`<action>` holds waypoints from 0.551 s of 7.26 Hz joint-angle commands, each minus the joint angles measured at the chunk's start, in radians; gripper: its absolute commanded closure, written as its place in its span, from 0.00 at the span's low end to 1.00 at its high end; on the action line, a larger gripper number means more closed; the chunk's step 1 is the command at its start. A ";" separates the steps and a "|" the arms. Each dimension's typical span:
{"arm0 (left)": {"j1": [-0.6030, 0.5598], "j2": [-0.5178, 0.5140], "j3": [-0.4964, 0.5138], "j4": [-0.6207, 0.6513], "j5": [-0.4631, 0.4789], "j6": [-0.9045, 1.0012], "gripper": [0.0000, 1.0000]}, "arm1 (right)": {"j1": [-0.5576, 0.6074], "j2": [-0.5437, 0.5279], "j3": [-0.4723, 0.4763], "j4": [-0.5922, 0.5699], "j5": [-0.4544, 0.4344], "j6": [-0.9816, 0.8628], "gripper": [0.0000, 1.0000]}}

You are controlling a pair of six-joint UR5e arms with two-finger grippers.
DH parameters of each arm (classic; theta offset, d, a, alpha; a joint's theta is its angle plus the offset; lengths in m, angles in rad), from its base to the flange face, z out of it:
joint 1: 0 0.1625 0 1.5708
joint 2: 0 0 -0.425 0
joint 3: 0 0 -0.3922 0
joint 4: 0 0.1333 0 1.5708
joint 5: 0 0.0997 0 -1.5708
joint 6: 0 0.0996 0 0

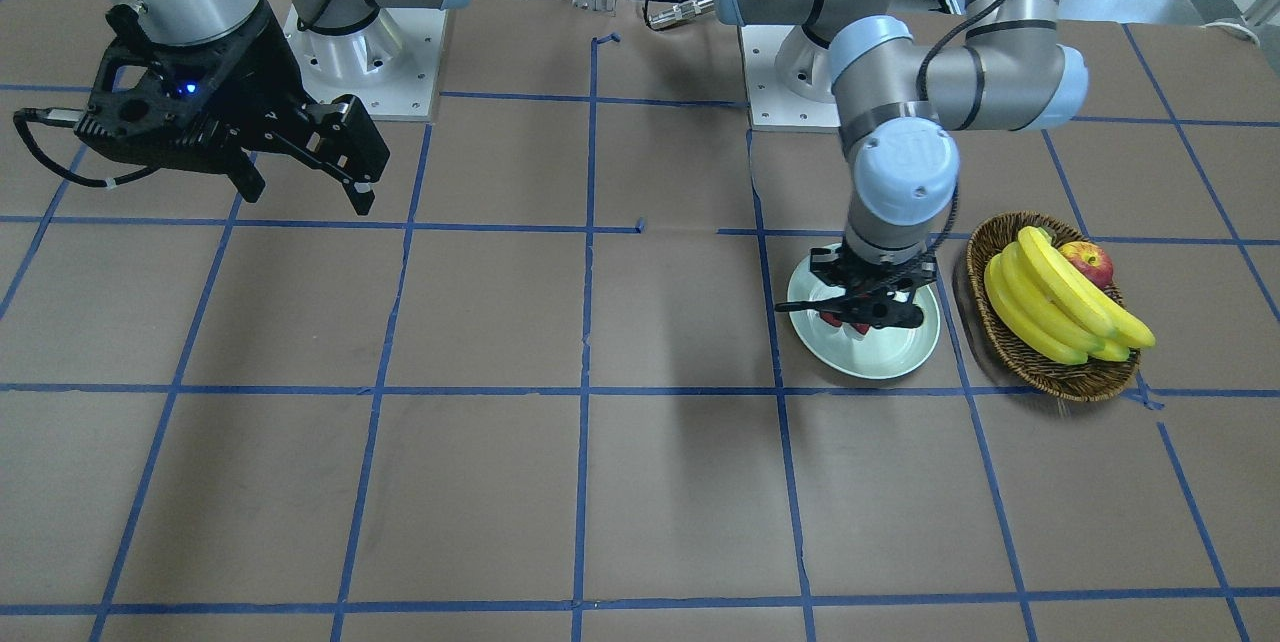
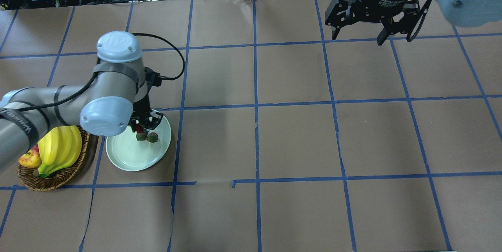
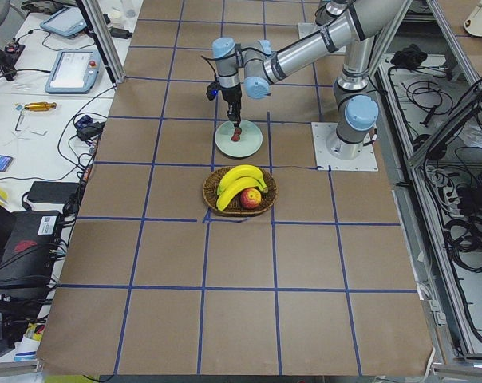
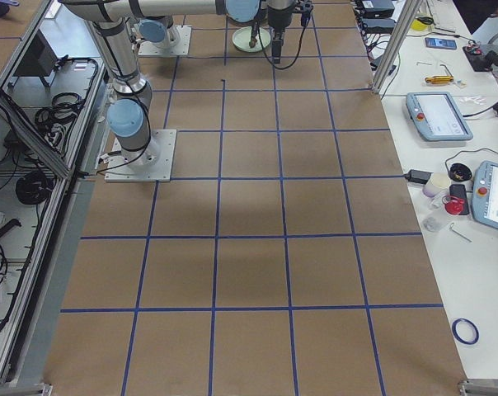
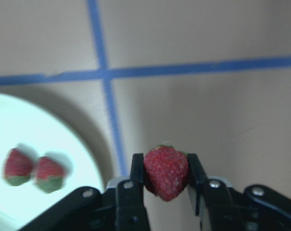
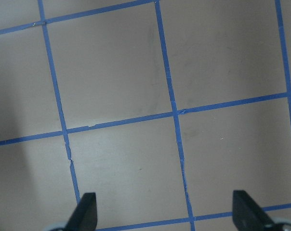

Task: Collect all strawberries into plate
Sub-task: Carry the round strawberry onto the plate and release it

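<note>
The left gripper (image 2: 144, 125) has its jaws clenched on one strawberry (image 5: 165, 172), which is pinched by its two sides. The other two strawberries (image 2: 147, 137) lie close together in the pale green plate (image 2: 133, 159), on the part far from the robot. The step in hand is therefore judged to be the moving of one berry from the plate to the basket.

In the overhead view the left gripper hangs over the far edge of the plate. In the left wrist view the held strawberry is seen against the brown paper of the desk (image 2: 294, 134), just beside the rim. It cannot be told for sure whether the berry is fully above the plate.

To do this step well, the arm should first lift the berry clear of the plate and away from the two strawberries, so that the jaws do not push them. Then it should go over the basket and down close to the fruit before the jaws let go, because a small rounded berry may roll or bounce out if it falls from high up.

The right gripper (image 2: 357, 38) has its jaws released wide and hovers well apart from the plate. The wicker basket (image 2: 55, 179) with bananas (image 2: 59, 148) and an apple (image 2: 29, 157) stands just beside the plate and is to take the berry.
</note>
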 commanded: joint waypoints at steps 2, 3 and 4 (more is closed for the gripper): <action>0.219 0.020 -0.069 0.040 -0.114 0.186 0.82 | 0.000 0.000 0.003 0.002 0.002 -0.001 0.00; 0.213 0.014 -0.068 0.043 -0.124 0.180 0.80 | 0.000 -0.001 0.003 0.002 0.007 0.000 0.00; 0.209 0.001 -0.068 0.045 -0.144 0.182 0.80 | 0.002 0.000 0.003 0.002 0.008 0.000 0.00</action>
